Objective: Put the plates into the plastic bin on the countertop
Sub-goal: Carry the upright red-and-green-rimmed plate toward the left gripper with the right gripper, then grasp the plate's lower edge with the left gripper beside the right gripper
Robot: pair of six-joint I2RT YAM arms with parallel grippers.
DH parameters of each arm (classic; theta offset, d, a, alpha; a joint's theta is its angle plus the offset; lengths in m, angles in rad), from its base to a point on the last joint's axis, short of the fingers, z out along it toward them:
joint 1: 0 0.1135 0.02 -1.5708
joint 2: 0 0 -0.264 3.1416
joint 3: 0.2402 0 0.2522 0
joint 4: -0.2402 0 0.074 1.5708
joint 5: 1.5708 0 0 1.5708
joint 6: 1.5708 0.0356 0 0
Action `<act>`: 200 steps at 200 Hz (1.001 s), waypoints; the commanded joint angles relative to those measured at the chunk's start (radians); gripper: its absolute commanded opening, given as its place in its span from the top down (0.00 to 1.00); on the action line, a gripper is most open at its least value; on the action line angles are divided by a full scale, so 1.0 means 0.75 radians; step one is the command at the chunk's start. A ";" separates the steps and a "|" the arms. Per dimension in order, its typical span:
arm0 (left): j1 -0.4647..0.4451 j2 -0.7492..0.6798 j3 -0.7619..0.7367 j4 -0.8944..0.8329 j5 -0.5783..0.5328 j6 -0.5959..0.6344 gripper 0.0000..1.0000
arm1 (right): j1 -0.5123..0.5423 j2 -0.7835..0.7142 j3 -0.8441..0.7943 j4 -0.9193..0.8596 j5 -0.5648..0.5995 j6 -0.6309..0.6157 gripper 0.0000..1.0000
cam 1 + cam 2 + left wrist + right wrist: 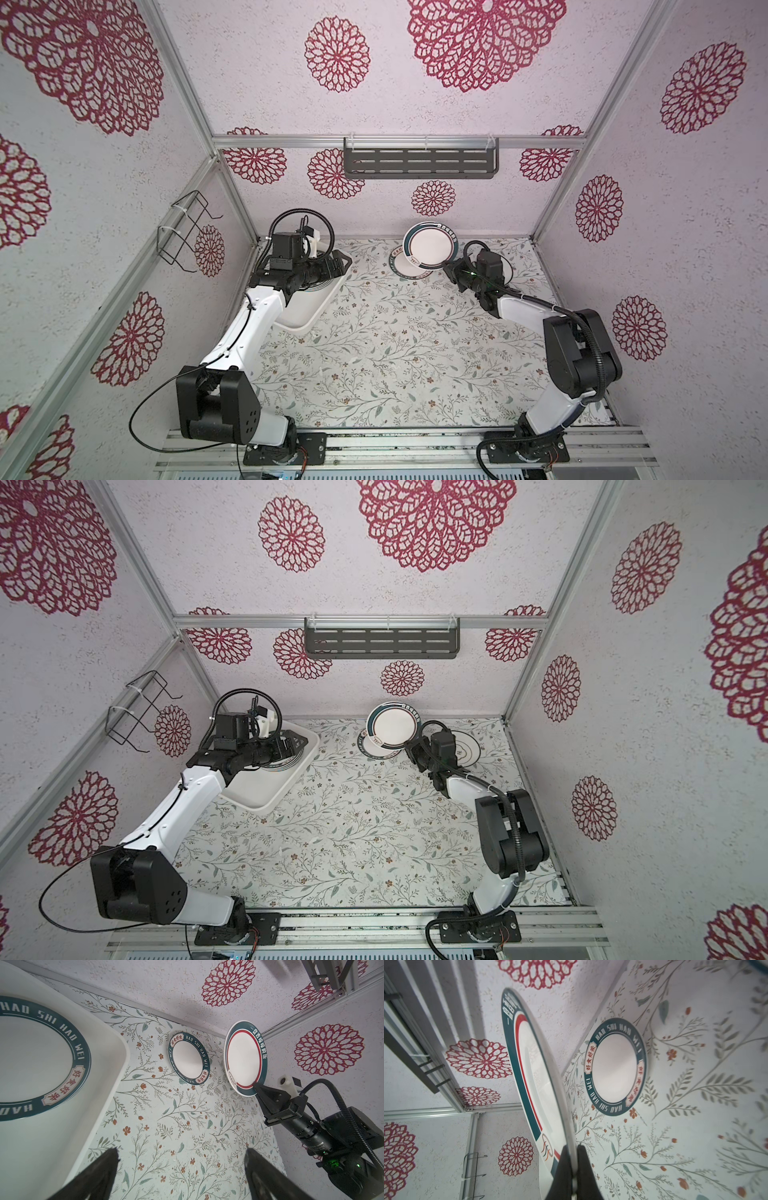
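Note:
My right gripper (572, 1150) is shut on the rim of a white plate (533, 1076) with a teal rim and a red ring. That plate (430, 247) hangs tilted above the countertop (395, 340) near the back wall. Under it a teal lettered plate (405, 270) lies flat on the countertop. A plate with thin dark rings (467, 748) shows behind the right arm. My left gripper (180, 1153) stands open and empty over the far end of the plastic bin (307, 320). A lettered plate (31, 1057) lies in the bin, mostly hidden under that gripper in both top views.
A dark slotted shelf (419, 163) hangs on the back wall above the plates. A black wire rack (185, 230) is fixed to the left wall. The bin sits against the left wall; patterned walls close in three sides.

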 commanded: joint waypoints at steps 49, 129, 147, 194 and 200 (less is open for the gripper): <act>0.046 0.045 -0.013 0.025 -0.012 -0.056 0.01 | 0.195 0.123 0.196 0.101 -0.178 -0.056 1.00; 0.065 0.169 -0.002 0.047 0.089 -0.082 0.10 | 0.286 0.115 0.278 -0.064 -0.401 -0.235 1.00; 0.064 0.185 -0.009 0.077 0.141 -0.102 0.19 | 0.297 0.096 0.266 -0.073 -0.425 -0.254 1.00; 0.065 0.201 -0.028 0.116 0.179 -0.130 0.48 | 0.315 0.076 0.245 -0.045 -0.442 -0.269 1.00; 0.065 0.201 -0.031 0.118 0.179 -0.133 0.49 | 0.315 0.079 0.247 -0.041 -0.446 -0.269 1.00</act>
